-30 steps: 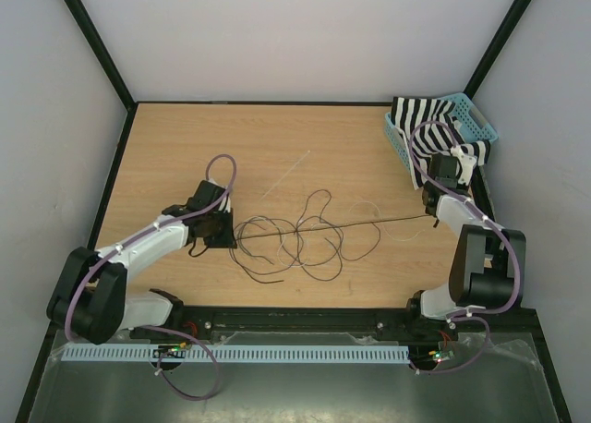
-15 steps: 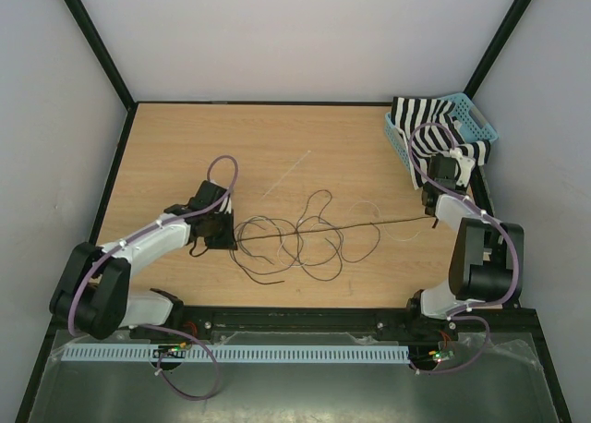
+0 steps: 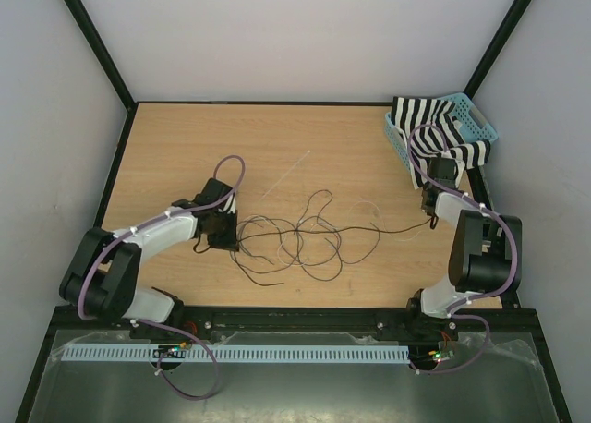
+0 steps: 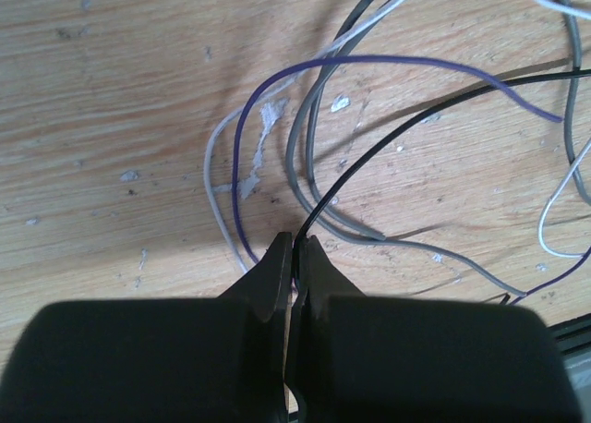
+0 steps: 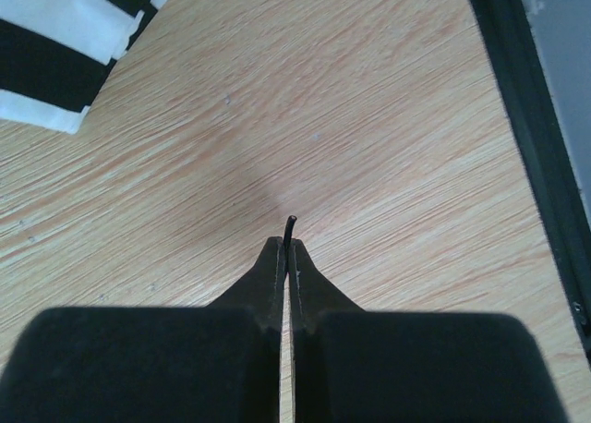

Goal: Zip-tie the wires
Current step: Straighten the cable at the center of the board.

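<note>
The black strand of the wires (image 3: 305, 234), taut a moment ago, is now sagging between the left pincer (image 4: 294, 246) and right pincer (image 5: 286, 246), both still pinching narrowly on what is probably the same strand, while the zip tie (image 3: 286, 175) is lying untouched beyond the left pincer.

One zip tie (image 3: 286, 175), one basket (image 3: 480, 116), one cloth (image 3: 434, 138)

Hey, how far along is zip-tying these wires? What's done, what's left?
Barely started. Done: nothing yet; the wires lie in loose, unbundled loops. In hand: the left gripper is shut on a black strand at the tangle's left side, and the right gripper pinches a dark strand's tip at the right. Left: the zip tie lies untouched beyond the wires, so gathering, wrapping and cinching all remain.
</note>
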Controlling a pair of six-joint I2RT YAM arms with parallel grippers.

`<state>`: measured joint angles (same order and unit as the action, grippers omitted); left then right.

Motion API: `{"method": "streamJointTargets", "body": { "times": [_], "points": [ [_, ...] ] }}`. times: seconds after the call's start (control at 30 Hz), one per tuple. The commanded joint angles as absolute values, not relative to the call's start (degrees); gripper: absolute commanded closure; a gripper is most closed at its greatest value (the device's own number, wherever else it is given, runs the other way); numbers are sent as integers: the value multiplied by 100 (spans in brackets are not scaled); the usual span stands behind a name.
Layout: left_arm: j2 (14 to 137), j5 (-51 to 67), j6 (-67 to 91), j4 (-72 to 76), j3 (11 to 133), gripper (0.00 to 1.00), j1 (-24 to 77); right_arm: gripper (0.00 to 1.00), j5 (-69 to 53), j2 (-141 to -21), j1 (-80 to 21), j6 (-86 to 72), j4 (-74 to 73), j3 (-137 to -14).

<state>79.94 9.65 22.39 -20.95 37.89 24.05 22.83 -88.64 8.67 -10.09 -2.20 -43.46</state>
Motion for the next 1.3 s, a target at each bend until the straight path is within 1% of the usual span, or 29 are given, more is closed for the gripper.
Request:
{"method": "streamJointTargets", "body": {
  "times": [0.0,0.07,0.17,0.23,0.3,0.4,0.5,0.6,0.67,0.73,0.8,0.83,0.9,1.0,1.07,1.17,1.27],
  "points": [
    [8229,1020,2141,-2126,4016,100,2523,90,1922,-8920,905,-984,-340,-4532],
    [8314,1022,2134,-2114,4061,98,2553,83,1768,-8869,904,-984,-382,-4568],
    [8343,983,2098,-2111,4122,92,2564,71,1548,-8753,905,-929,-415,-4596],
    [8324,931,2056,-2112,4170,86,2570,67,1400,-8729,902,-893,-462,-4652],
    [8277,870,2018,-2123,4212,82,2566,66,1330,-8715,902,-888,-523,-4711],
    [8205,821,1991,-2127,4242,74,2566,61,1215,-8639,903,-888,-637,-4791],
    [8183,811,1978,-2154,4262,68,2566,54,1135,-8420,903,-888,-746,-4848],
    [8134,804,1955,-2198,4295,67,2564,44,838,-8139,904,-875,-816,-4905],
    [8043,769,1920,-2241,4329,63,2562,39,554,-8016,898,-882,-915,-5008],
    [7865,706,1889,-2291,4365,56,2547,34,273,-7910,904,-887,-994,-5099],
    [7664,637,1867,-2335,4414,45,2496,28,-69,-7745,899,-930,-1028,-5163],
    [7562,633,1856,-2364,4443,42,2465,25,-257,-7672,905,-958,-1033,-5195],
    [7339,643,1839,-2388,4521,41,2378,19,-699,-7492,899,-1036,-1009,-5220],
    [6951,608,1835,-2380,4651,38,2277,14,-1559,-7211,868,-1210,-747,-5156],
    [6689,506,1835,-2368,4789,32,2246,11,-1954,-7019,722,-1348,-499,-5037],
    [6329,472,1797,-2311,4961,21,2219,8,-2009,-6866,237,-1443,-262,-4971],
    [5923,560,1734,-2041,4973,12,2209,7,-2019,-6987,-270,-1636,55,-4943]
  ]
}}
